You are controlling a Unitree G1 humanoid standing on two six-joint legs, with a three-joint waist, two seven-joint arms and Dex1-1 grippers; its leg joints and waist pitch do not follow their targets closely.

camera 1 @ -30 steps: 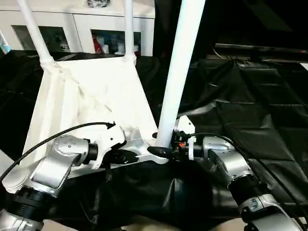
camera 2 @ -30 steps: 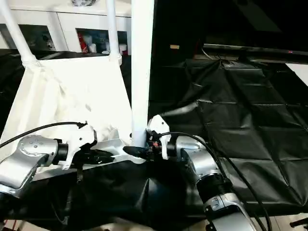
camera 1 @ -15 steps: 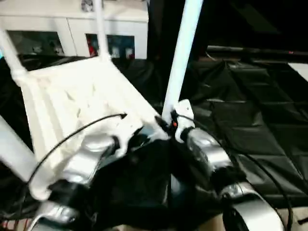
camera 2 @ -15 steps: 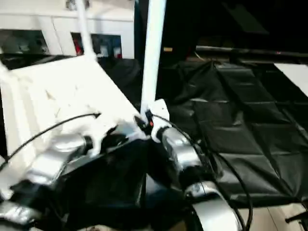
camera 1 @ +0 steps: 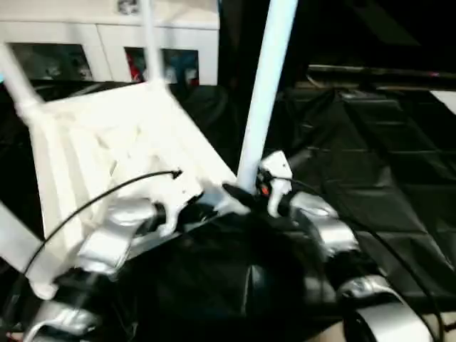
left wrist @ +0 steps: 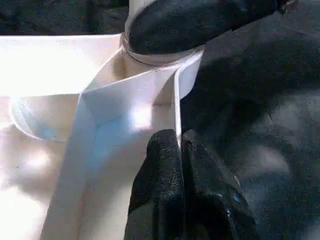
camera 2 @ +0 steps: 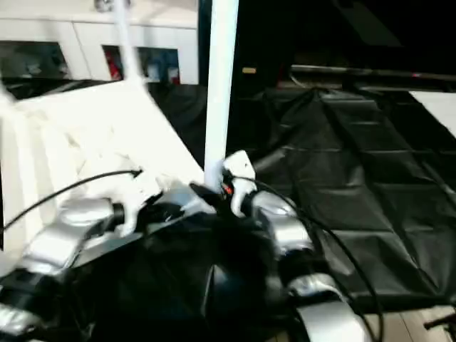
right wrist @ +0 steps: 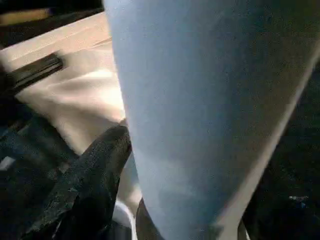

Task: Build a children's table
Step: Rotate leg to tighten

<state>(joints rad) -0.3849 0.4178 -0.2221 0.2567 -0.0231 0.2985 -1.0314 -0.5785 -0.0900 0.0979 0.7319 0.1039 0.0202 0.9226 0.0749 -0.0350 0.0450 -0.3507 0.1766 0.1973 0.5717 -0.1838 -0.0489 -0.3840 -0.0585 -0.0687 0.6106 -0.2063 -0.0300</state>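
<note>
The white plastic tabletop (camera 1: 121,153) lies upside down on a bench draped in crinkled, glossy black sheeting (camera 1: 385,185), its ribbed underside facing up and its near corner toward the robot. The ribs are thin raised walls that run across the panel and meet in a V at the near corner, where a round socket (left wrist: 155,55) is moulded in.

A long, smooth, white cylindrical tube leg (camera 1: 265,92) stands nearly upright in that near socket and rises out of the top of the head views. Two more tube legs stand at the far corners of the tabletop: one at the far left corner (camera 1: 18,82), leaning left, and one at the far right corner (camera 1: 149,43).

The left gripper (left wrist: 181,165) is pinched shut on a thin upright rib at the tabletop's near edge, just beside the corner socket; its black, rubbery fingers (left wrist: 160,170) press the rib from both sides. In the head views its silver forearm reaches in from the lower left with a black cable arcing over it.

The right gripper (camera 1: 242,194) sits at the foot of the near leg, one black finger (right wrist: 95,170) lying against the tube's side just above the socket collar. Whether its jaws clamp the leg or stand loose around it cannot be told.

Behind the bench stands a white cabinet (camera 1: 107,39) with glass doors.
</note>
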